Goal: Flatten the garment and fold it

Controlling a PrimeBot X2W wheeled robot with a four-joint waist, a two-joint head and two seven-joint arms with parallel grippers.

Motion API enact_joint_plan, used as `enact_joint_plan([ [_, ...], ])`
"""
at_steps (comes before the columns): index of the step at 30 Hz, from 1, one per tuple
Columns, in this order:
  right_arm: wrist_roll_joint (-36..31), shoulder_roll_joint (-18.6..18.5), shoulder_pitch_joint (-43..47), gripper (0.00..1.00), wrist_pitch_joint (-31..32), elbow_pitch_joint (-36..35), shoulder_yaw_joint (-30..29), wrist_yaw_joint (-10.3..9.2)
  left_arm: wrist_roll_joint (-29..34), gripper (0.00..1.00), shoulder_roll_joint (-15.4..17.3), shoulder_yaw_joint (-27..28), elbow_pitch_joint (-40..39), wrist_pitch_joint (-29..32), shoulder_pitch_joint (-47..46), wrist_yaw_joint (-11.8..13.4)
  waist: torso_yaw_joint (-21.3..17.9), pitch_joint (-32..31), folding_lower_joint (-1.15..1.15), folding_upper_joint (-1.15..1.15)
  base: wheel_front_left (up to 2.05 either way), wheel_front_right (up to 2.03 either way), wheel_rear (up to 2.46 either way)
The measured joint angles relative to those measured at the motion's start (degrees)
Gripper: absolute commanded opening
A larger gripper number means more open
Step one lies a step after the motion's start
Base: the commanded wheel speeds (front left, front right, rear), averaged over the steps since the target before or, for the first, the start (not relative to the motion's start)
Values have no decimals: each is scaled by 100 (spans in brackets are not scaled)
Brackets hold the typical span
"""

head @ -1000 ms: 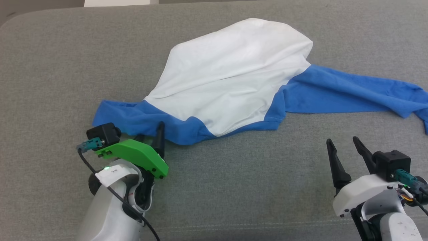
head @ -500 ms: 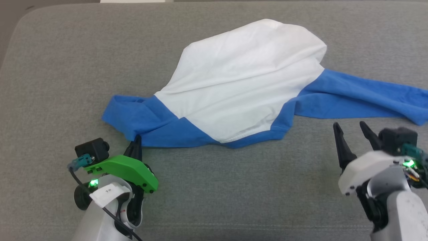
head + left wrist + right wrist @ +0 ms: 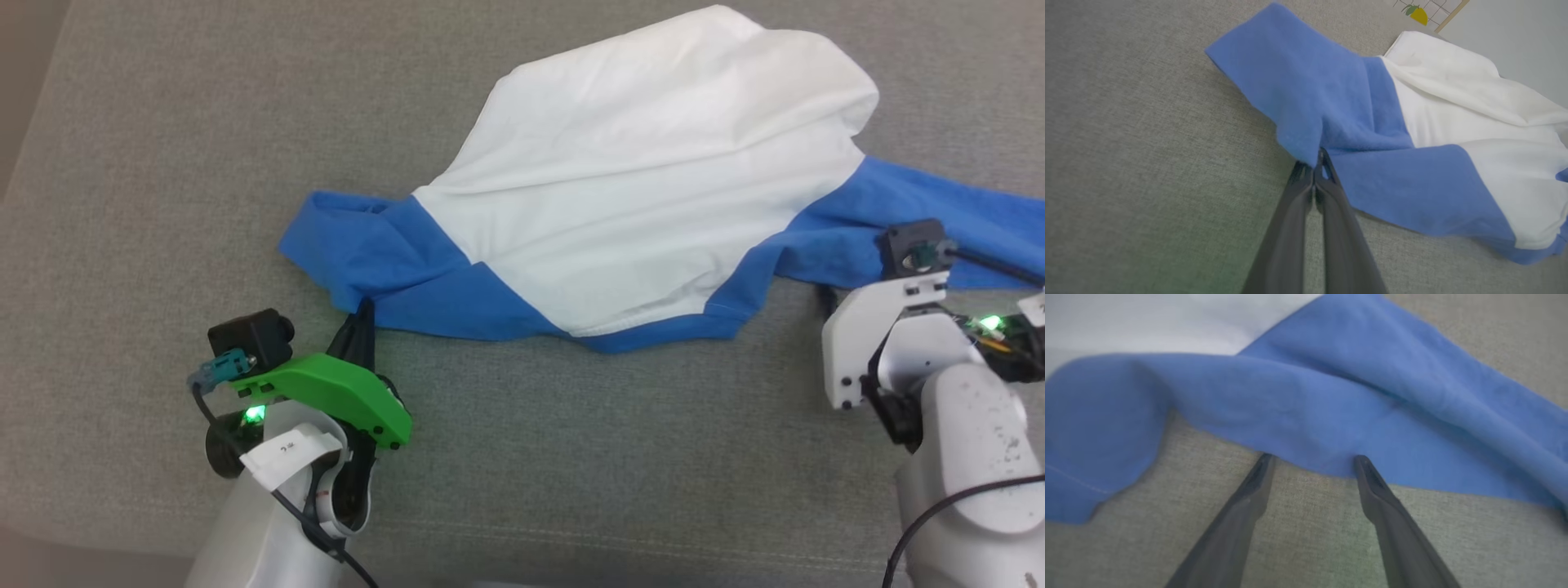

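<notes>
The garment (image 3: pixel 653 188), a T-shirt with a white body and blue sleeves, lies crumpled on the grey cushion (image 3: pixel 571 441). My left gripper (image 3: pixel 362 314) is shut on the near edge of the left blue sleeve (image 3: pixel 367 253). In the left wrist view its fingers (image 3: pixel 1327 192) press together, and the blue cloth (image 3: pixel 1306 106) bunches at the tips. My right gripper (image 3: pixel 1312 461) is open, its tips touching the near edge of the right blue sleeve (image 3: pixel 1298 404). Its white wrist housing (image 3: pixel 869 335) hides the fingers in the head view.
The cushion's left edge (image 3: pixel 28 163) borders a brownish floor strip. A stitched seam (image 3: pixel 571 539) runs along the cushion's front. The left wrist view shows a pale wall and a card with a yellow fruit drawing (image 3: pixel 1419 12) beyond the garment.
My left gripper closed on the blue sleeve edge. My right gripper moved forward to the right sleeve and stayed open. The head camera shifted.
</notes>
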Motion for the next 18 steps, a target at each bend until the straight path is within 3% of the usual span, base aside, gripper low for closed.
enact_joint_plan([
  [6,-62,1,-269,100,350,88,-214,0,0,0,-51,-46,59,-70,-75,-56,111,150,0,0,0,0,0],
  [7,-60,1,-294,96,396,96,-237,0,0,0,-51,-51,77,-70,-79,-56,115,166,0,0,0,0,0],
  [9,-48,2,-340,29,438,113,-250,0,-1,0,-49,-51,98,-71,-82,-56,106,178,0,0,0,0,0],
  [10,-47,10,-355,11,438,119,-259,0,-1,0,-46,-48,102,-76,-82,-56,95,179,0,0,0,0,0],
  [11,-42,19,-364,0,432,124,-264,0,-1,0,-43,-45,111,-76,-82,-56,81,179,0,0,0,0,0],
  [18,532,-4,-137,0,-172,131,-470,0,-19,0,-16,5,99,-208,-73,-82,5,5,0,0,0,0,0],
])
